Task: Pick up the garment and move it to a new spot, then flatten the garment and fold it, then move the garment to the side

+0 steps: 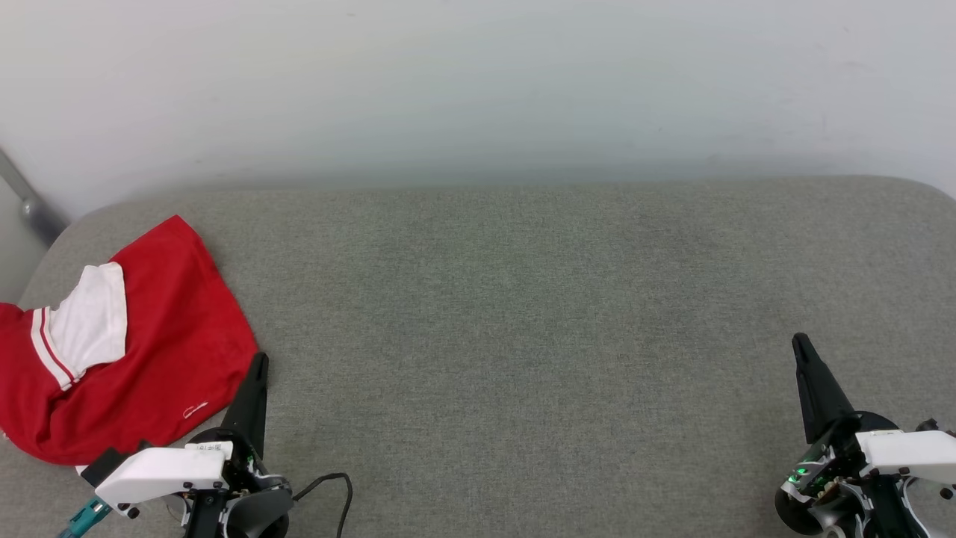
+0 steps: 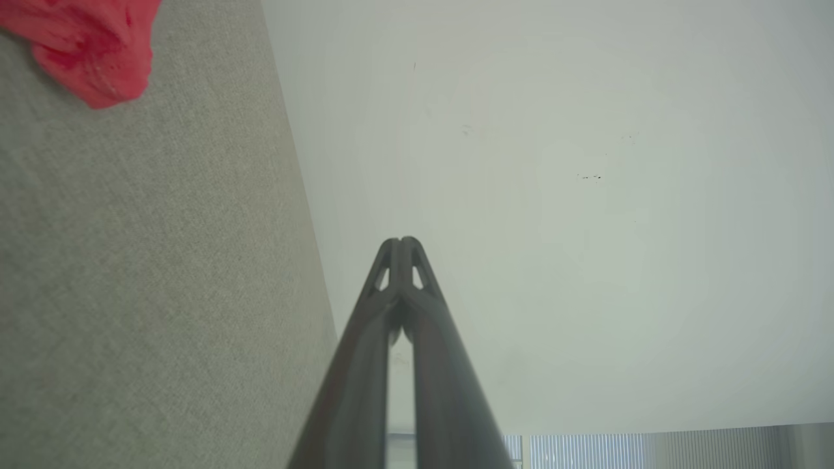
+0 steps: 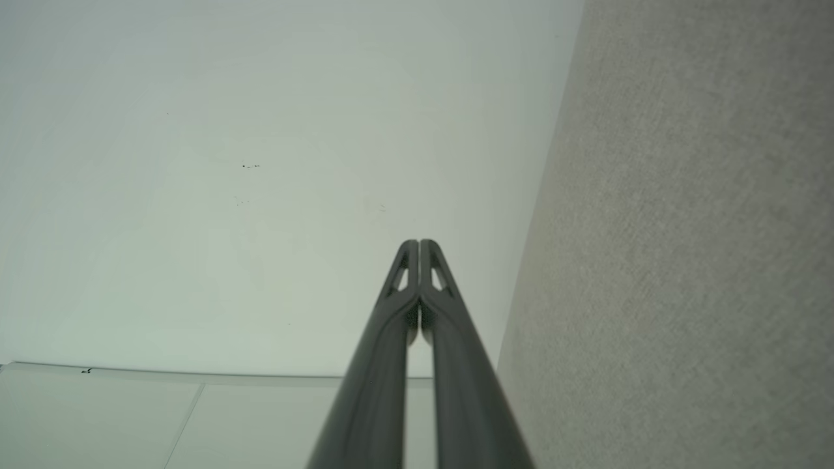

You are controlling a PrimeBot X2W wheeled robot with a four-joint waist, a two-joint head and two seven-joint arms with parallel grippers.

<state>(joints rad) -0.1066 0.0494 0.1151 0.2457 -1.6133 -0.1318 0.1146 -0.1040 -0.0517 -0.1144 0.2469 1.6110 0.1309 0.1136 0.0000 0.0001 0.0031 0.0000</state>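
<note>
The red garment (image 1: 149,351) lies folded at the far left of the grey fabric surface (image 1: 523,314), one white striped sleeve on top and a small white logo near its hem. A red corner of the garment (image 2: 91,45) appears at the upper left of the left wrist view. My left gripper (image 1: 259,362) is shut and empty, its tip just right of the garment's lower right edge; its fingers touch at the tip (image 2: 401,242). My right gripper (image 1: 801,344) sits at the lower right, shut and empty, tips pressed together (image 3: 419,243).
A pale wall (image 1: 478,90) stands behind the surface. A grey metal bar (image 1: 26,202) slants at the far left edge. A black cable (image 1: 336,482) loops beside my left wrist. The surface's back corners are rounded.
</note>
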